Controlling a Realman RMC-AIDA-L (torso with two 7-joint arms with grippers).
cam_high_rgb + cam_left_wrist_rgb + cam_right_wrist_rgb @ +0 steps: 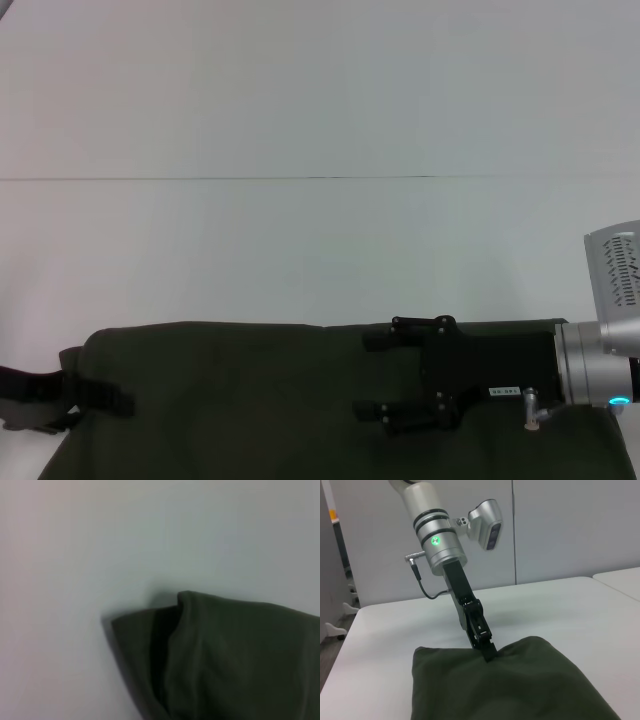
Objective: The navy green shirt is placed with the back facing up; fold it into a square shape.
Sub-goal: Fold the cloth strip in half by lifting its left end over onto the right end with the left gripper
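The navy green shirt (260,400) lies along the table's near edge, plain side up, with no lettering showing. My right gripper (362,375) reaches in from the right. It hovers open over the shirt's right part, fingers pointing left. My left gripper (100,395) is at the shirt's left end. In the right wrist view it (489,655) comes down steeply and is still partly open at the edge of the shirt (520,690). The left wrist view shows a doubled corner of the shirt (225,655) with one layer slightly raised.
The white table (320,120) stretches far beyond the shirt, with a thin seam line (300,179) across it. Grey wall panels (560,530) stand behind the table in the right wrist view.
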